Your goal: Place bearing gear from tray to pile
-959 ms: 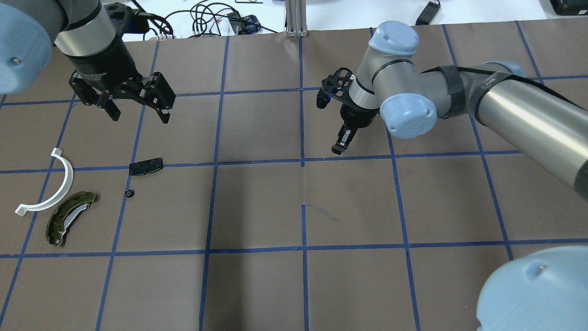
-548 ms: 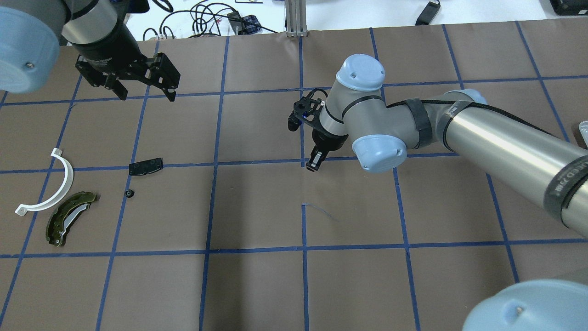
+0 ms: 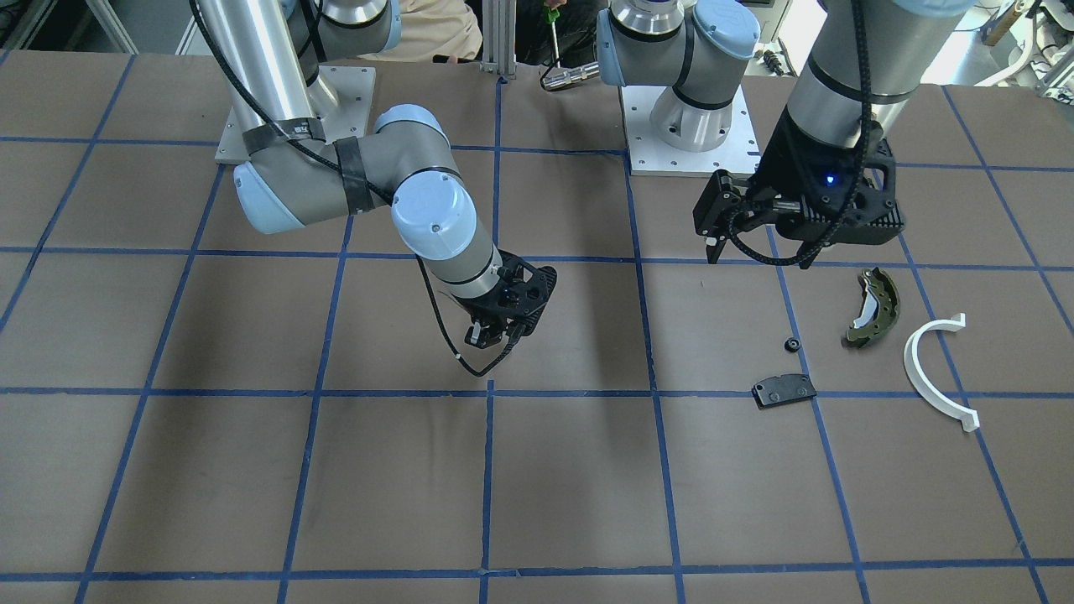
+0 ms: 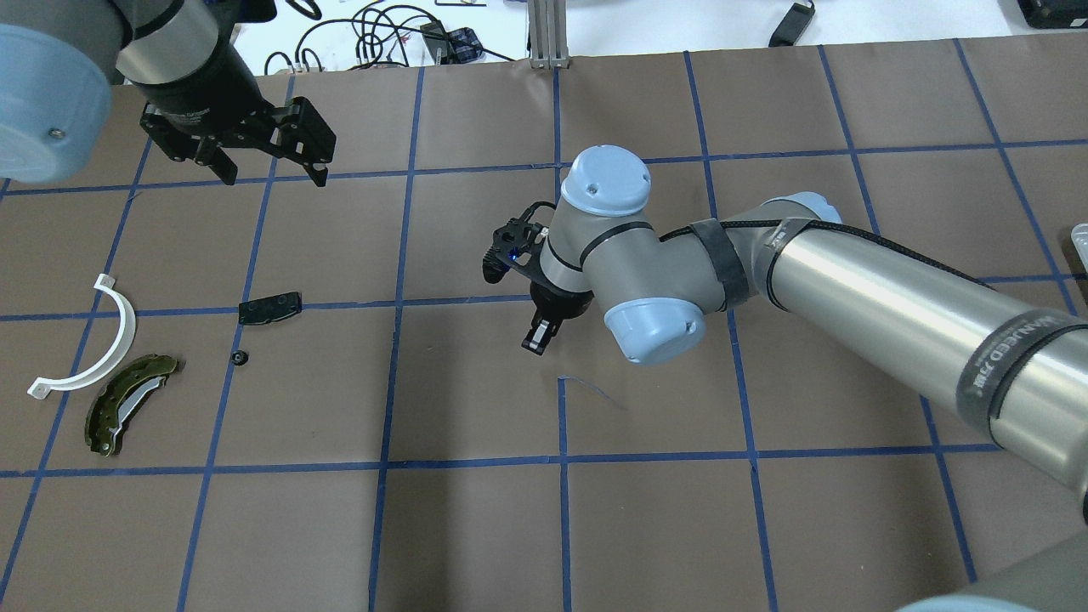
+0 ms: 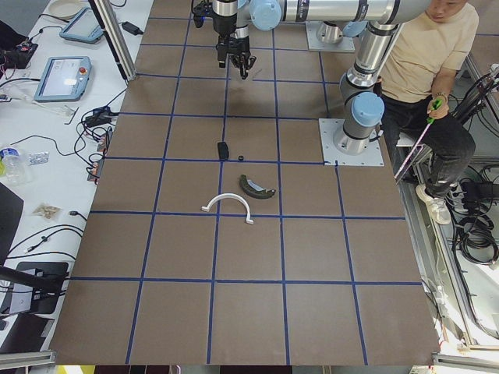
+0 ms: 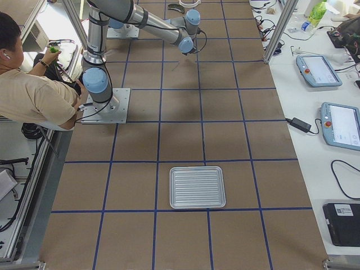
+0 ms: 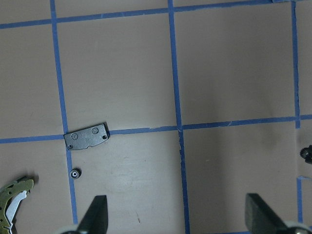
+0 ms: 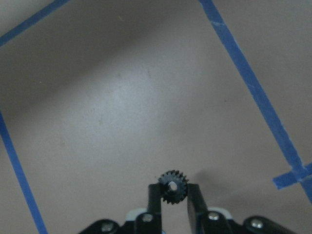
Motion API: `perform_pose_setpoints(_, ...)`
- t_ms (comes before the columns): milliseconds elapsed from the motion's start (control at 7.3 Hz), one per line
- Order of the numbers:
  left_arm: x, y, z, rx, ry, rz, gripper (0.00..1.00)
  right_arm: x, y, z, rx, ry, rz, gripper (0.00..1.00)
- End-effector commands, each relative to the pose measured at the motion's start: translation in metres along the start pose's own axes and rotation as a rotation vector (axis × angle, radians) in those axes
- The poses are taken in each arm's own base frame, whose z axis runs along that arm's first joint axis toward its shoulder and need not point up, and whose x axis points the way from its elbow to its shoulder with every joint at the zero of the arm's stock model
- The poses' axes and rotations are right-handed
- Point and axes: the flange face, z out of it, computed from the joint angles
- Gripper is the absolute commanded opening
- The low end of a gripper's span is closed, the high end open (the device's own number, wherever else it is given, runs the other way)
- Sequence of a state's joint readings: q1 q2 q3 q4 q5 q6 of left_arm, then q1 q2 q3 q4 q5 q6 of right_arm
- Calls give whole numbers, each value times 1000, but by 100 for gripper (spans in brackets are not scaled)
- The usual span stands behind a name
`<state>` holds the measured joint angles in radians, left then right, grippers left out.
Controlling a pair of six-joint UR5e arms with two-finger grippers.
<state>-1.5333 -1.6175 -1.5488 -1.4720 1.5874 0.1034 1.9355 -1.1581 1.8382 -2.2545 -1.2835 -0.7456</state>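
My right gripper (image 8: 172, 196) is shut on a small black toothed bearing gear (image 8: 171, 184) and holds it above the brown table. In the overhead view this gripper (image 4: 535, 340) is near the table's middle, far right of the pile. The pile lies at the left: a flat black plate (image 4: 269, 307), an olive-green brake shoe (image 4: 127, 403) and a white half-ring (image 4: 93, 340). A second small black gear (image 4: 240, 357) lies by the plate. My left gripper (image 4: 268, 174) is open and empty, above and behind the pile. The tray (image 6: 197, 187) is bare.
The table is brown paper marked with a blue tape grid (image 4: 561, 297). Cables (image 4: 382, 34) and an aluminium post (image 4: 548, 34) stand at the far edge. The tray's corner (image 4: 1081, 242) shows at the right edge. An operator (image 5: 437, 47) sits beside the robot bases.
My right arm has swung left and nearer with the gear, from the right of the centre line to just left of it. My left gripper rose back and has since held still.
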Motion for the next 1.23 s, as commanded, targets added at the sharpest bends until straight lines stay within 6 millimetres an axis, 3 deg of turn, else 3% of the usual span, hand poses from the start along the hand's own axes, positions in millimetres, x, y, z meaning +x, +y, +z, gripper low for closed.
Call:
perform_pose_setpoints(0, 1, 2, 4, -8, 1, 2, 100, -4, -5, 0, 23, 21, -10, 83)
perform_pose_setpoints(137, 0, 4, 3, -6, 2, -1, 100, -3, -6, -2, 27, 25, -10, 91)
perform_pose_setpoints(274, 0, 4, 2, -5, 3, -1, 100, 0, -8, -7, 25, 43, -11, 91)
perform_pose_setpoints(411, 0, 4, 2, -5, 3, -1, 100, 14, 3, -14, 20, 55, 21, 91)
perform_pose_setpoints(548, 1, 0, 12, -23, 7, 0, 100, 48, 26, -31, 1, 106, 88, 94)
perform_pose_setpoints(685, 12, 0, 35, -66, 14, -1, 100, 84, 58, -64, 5, 118, 183, 100)
perform_pose_setpoints(822, 51, 14, 71, -118, 11, -21, 100, 107, 97, -109, -12, 108, 297, 100)
perform_pose_setpoints(959, 98, 25, 102, -58, 7, -60, 100, 124, 130, -149, -54, 119, 404, 100)
perform_pose_setpoints(1096, 135, 48, 150, -78, 8, -106, 100, 126, 147, -175, -84, 115, 561, 100)
